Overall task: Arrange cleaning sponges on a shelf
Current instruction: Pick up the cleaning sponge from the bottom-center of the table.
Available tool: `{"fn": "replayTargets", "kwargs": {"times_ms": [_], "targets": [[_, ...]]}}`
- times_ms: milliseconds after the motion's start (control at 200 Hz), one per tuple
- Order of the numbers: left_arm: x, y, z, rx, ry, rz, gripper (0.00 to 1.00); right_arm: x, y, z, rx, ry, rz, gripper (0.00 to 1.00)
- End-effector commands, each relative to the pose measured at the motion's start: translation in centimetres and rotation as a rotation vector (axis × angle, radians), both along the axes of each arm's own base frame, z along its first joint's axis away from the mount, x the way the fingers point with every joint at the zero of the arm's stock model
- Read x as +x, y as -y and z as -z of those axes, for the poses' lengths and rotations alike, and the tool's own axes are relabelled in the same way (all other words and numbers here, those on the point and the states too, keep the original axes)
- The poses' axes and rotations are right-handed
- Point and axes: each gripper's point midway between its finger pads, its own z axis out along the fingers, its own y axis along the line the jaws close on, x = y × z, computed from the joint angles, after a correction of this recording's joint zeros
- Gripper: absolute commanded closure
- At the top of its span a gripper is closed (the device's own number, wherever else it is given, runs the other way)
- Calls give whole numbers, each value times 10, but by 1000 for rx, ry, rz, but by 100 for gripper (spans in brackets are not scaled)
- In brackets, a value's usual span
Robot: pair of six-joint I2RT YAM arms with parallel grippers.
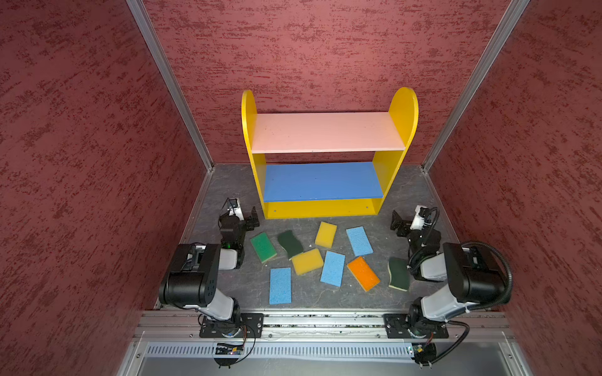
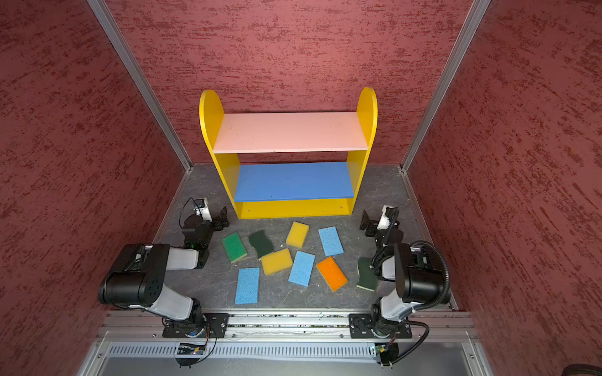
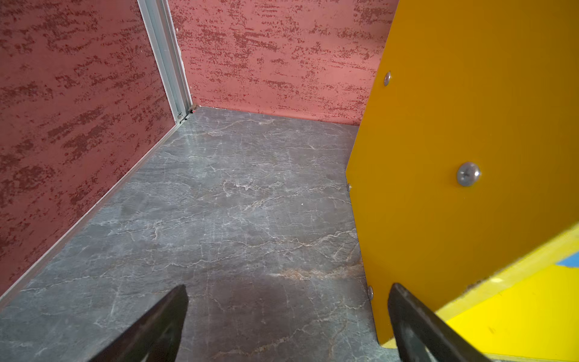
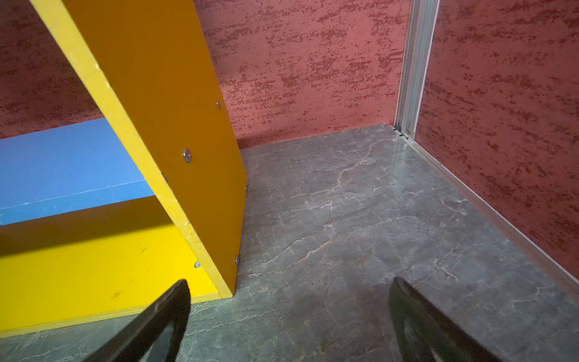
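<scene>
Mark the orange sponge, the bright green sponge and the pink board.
orange sponge (image 1: pixel 363 273), in a top view, centre of top face.
bright green sponge (image 1: pixel 263 246), in a top view, centre of top face.
pink board (image 1: pixel 327 132), in a top view, bare centre.

No legible text, label, brand or number is found in any view. The shelf and the cleaning sponges are seen plain, unmarked. Any print on the small circuit boards below the front rail is too small to be read.

Top views overhead; wrist views (low) face shelf.
</scene>
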Motion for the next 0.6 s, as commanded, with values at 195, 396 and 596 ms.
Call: {"fn": "replayTargets", "kwargs": {"times_ms": [195,396,596], "targets": [[4,2,-6,-8,17,11,1,5,0,-16,-31,48,-2,1],[4,2,-6,-9,17,12,0,6,1,-16,-31,44,4,1],[4,2,-6,-9,17,12,1,7,1,-15,-33,41,6,1]]}}
